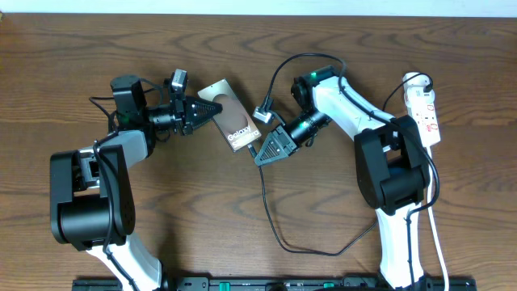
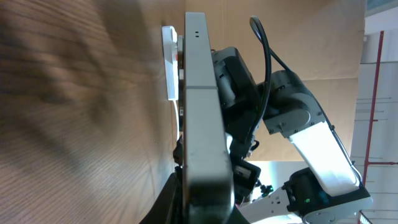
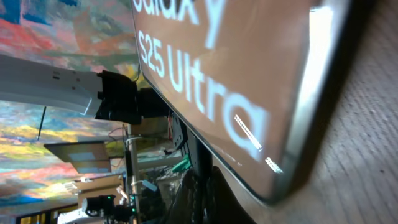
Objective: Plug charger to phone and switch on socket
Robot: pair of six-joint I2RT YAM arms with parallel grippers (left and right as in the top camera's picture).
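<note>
The phone (image 1: 230, 117) is held tilted above the wooden table, with its white "Galaxy" label end toward the lower right. My left gripper (image 1: 208, 107) is shut on its upper-left end; in the left wrist view the phone's edge (image 2: 202, 124) runs up from between the fingers (image 2: 202, 208). My right gripper (image 1: 260, 153) is shut on the end of the charger, right at the phone's label end. The charger's thin black cable (image 1: 271, 218) trails down from it. The right wrist view shows the phone's face (image 3: 236, 81) close above the fingers (image 3: 211, 199). The plug tip is hidden. The white socket (image 1: 426, 109) lies at the far right.
A thicker black robot cable (image 1: 279, 73) loops above the phone, with my small grey right wrist camera beside it. The socket's white cord (image 1: 436, 234) runs down the right side. Both arm bases stand at the table's front edge.
</note>
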